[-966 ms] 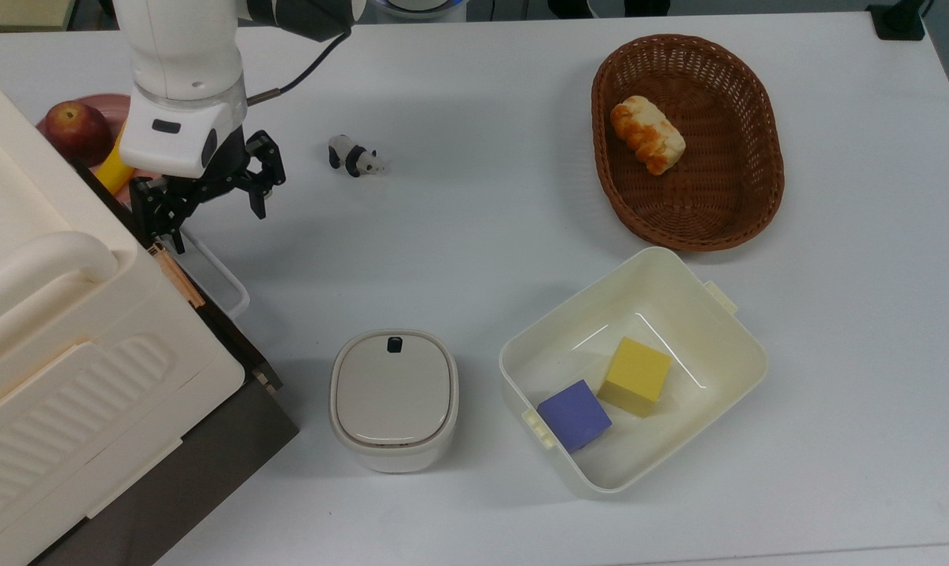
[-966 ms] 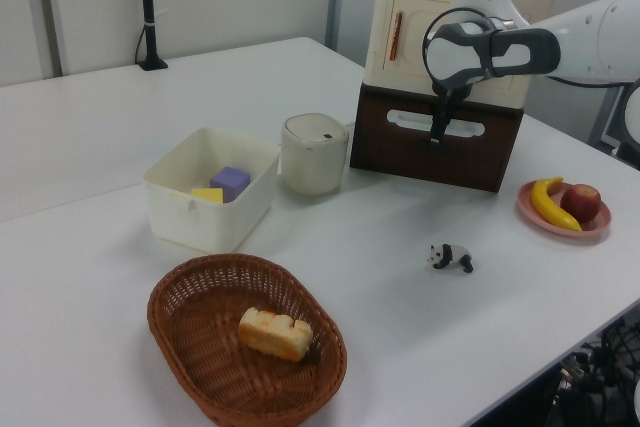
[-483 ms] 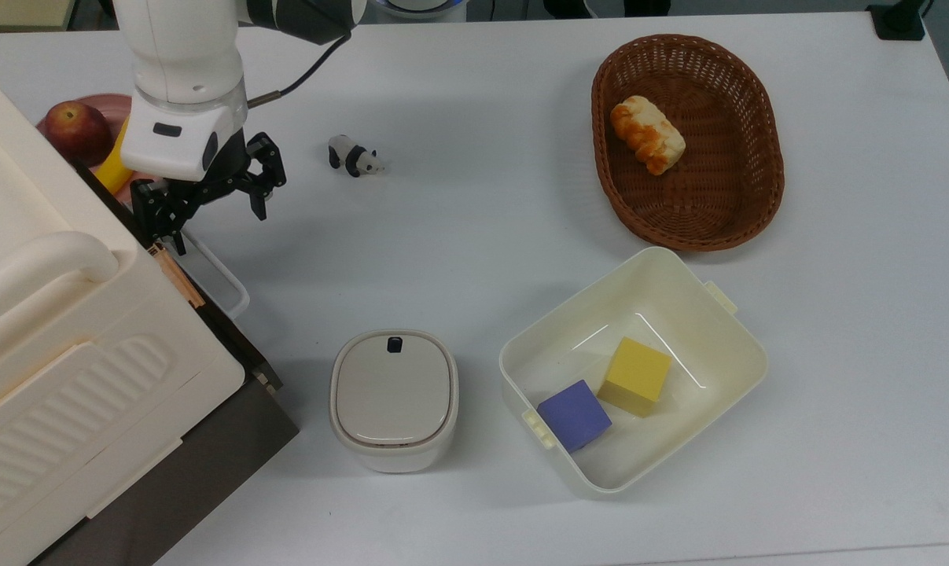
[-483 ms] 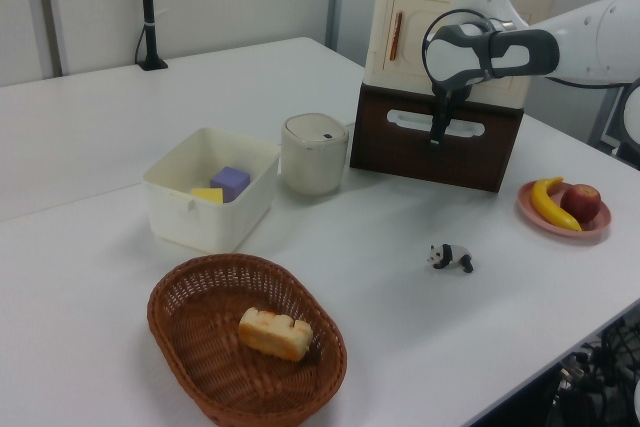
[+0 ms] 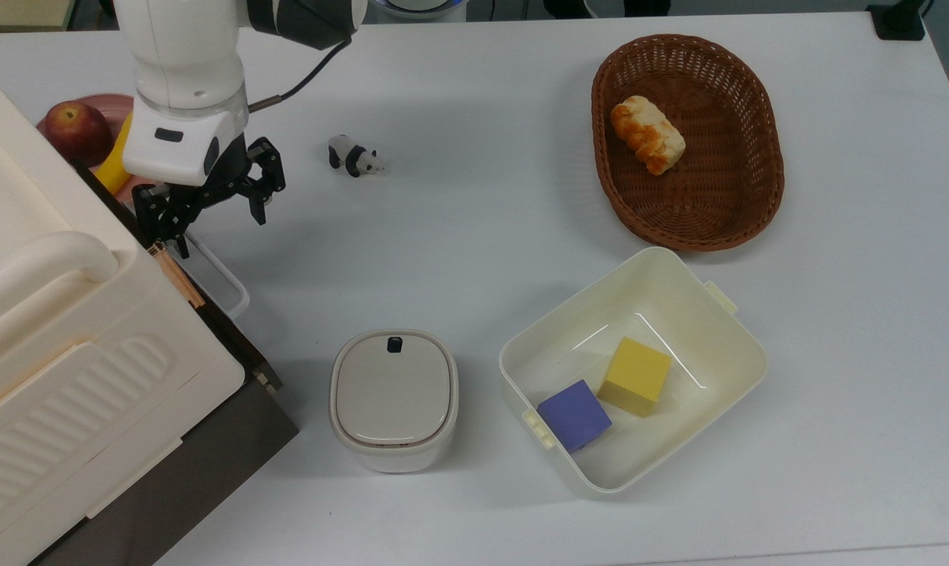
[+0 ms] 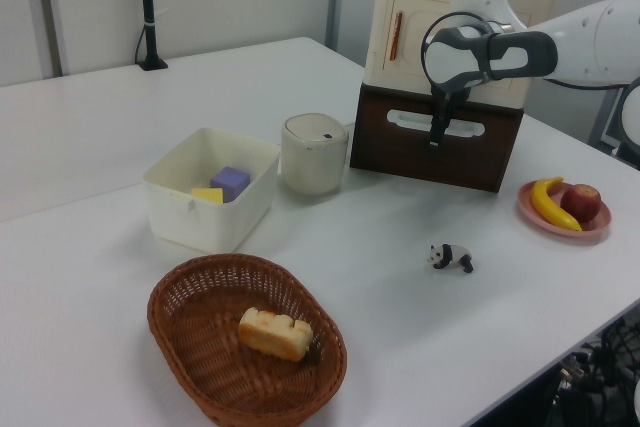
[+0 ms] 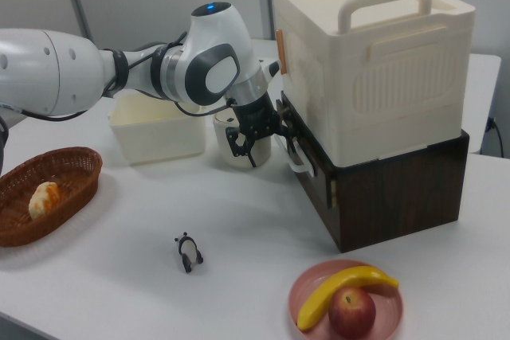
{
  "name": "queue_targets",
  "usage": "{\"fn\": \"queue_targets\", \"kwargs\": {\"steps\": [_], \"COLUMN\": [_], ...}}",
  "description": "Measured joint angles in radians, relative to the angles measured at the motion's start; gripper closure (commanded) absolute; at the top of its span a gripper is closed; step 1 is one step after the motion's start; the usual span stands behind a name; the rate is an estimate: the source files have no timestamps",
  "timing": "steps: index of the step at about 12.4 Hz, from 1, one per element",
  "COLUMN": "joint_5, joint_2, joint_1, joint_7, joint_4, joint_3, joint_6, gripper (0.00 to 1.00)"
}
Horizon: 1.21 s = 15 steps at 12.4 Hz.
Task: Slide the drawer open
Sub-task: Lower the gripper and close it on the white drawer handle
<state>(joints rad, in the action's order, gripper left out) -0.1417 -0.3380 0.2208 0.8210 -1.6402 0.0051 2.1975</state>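
You are looking at a scene where no text, label, brand, number or sign is showing legibly on any object in the top, left or right view.

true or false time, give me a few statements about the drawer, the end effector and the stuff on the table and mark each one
1. The drawer is pulled well out. False: its dark front sits flush.
2. The end effector is open by the white handle. True.
3. The basket holds a bread roll. True.
4. The tub holds three cubes. False: two, yellow and purple.
5. The panda stands in the tub. False: it stands on the table.
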Motion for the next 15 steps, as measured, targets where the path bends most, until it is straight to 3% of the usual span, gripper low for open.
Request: {"fn": "queue_targets", "kwargs": {"steps": [9, 11, 13, 15], "joint_5": [0.0, 0.0, 0.0, 0.0], "joint_2": [-0.001, -0.001, -0.001, -0.001], "joint_1": [0.0, 0.0, 0.0, 0.0], "joint_7": [-0.001, -0.005, -0.007, -0.011], "joint_4": [0.002, 0.004, 0.01, 0.013], "joint_3": [0.0, 0.0, 0.0, 0.0], "joint_6": [0.001, 0.001, 0.002, 0.002], "gripper": [0.16, 0.18, 0.27, 0.28]}}
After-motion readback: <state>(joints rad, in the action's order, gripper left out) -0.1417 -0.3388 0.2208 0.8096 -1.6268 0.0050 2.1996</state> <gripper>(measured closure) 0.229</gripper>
